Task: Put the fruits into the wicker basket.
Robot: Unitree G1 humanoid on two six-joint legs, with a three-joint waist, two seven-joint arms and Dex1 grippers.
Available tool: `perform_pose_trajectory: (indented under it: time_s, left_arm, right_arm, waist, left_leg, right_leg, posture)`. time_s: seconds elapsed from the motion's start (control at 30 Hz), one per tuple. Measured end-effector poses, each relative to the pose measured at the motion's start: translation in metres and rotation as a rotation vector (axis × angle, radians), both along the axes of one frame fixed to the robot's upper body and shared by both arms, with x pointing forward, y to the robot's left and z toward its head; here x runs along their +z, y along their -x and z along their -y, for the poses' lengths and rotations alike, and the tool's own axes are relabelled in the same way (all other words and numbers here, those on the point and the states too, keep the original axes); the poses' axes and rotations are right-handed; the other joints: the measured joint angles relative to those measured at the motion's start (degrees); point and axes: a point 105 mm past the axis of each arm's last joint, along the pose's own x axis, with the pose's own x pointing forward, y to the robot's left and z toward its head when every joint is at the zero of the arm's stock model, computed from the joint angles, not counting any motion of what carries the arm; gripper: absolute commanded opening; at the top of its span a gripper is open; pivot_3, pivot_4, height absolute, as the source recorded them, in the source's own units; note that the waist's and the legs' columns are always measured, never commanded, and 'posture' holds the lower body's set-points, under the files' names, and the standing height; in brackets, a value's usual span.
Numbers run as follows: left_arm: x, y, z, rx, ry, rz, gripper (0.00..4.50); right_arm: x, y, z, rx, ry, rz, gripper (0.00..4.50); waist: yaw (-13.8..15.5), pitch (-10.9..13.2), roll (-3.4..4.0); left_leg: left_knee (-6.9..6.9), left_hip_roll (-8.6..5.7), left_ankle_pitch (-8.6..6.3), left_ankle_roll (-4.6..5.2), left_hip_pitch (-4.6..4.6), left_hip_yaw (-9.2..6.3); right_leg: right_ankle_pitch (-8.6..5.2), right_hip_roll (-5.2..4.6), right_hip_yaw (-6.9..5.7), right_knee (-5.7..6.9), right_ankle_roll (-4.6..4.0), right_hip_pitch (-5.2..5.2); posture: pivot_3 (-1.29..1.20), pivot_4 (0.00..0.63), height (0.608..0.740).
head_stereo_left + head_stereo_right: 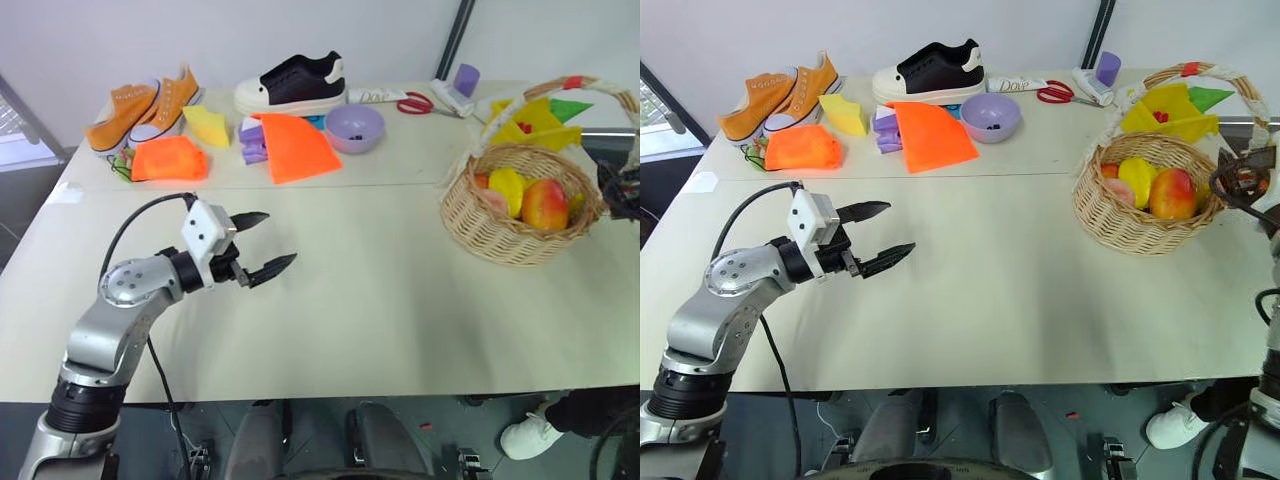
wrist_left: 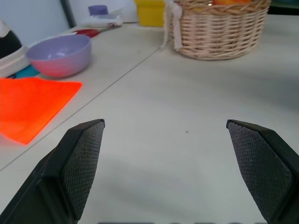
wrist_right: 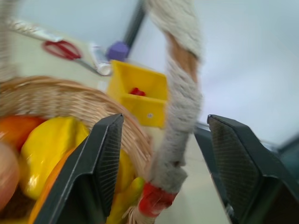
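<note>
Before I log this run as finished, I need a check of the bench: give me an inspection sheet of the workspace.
Surface: pale table, bare in front.
Job's things: mango and peach lie in wicker basket.
Clutter: orange sneakers, black shoe, lavender bowl, orange cloth, scissors, yellow bin.
Grippers: left tool open, empty; right tool open astride the basket handle.
Cables: black cable on left arm.
Surroundings: white shoe on floor.

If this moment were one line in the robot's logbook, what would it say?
mango: in wicker basket | peach: in basket | left tool: open, empty, over table | right tool: open, empty, astride basket handle
</note>
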Motion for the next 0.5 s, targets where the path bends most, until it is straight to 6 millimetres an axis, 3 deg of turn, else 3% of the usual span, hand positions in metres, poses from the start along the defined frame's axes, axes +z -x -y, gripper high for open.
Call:
perform_pose_trajectory:
  time_s: [0.1,0.17,0.33,0.5]
  left_arm:
    - [-0.006,-0.005,-0.014,0.052,-0.011,-0.026,4.5]
    - [-0.014,-0.006,-0.024,0.087,-0.017,-0.048,4.5]
    - [-0.032,-0.01,-0.048,0.178,-0.013,-0.097,4.5]
    - [-0.043,-0.009,-0.065,0.247,-0.003,-0.113,4.5]
  right_arm:
    - [-0.019,0.018,0.004,0.067,-0.026,-0.089,3.08]
    - [-0.027,0.033,-0.006,0.169,-0.089,-0.144,3.08]
    - [-0.055,0.063,-0.075,0.516,-0.216,-0.324,3.08]
    - [-0.048,0.045,-0.148,0.734,-0.227,-0.252,3.08]
  waist:
    - [-0.13,-0.01,0.02]
    - [-0.38,-0.02,0.03]
    - [-0.76,-0.01,0.02]
    - [-0.52,-0.02,-0.11]
  left_leg:
    - [0.0,-0.01,0.0,0.01,0.03,0.01]
    - [-0.03,0.03,0.0,0.0,0.08,0.01]
    - [-0.03,0.16,-0.01,0.0,0.14,0.02]
    - [0.04,0.15,-0.01,-0.01,0.12,0.04]
  right_leg:
    - [0.0,-0.02,0.02,0.0,0.0,0.02]
    - [0.0,0.0,0.02,0.0,0.0,0.03]
    - [0.0,0.07,0.04,0.01,-0.01,0.05]
    - [0.02,0.02,0.06,0.01,-0.03,0.04]
  posture:
    - [0.0,0.15,0.733]
    - [0.0,0.15,0.733]
    - [0.0,0.15,0.733]
    - [0.0,0.15,0.733]
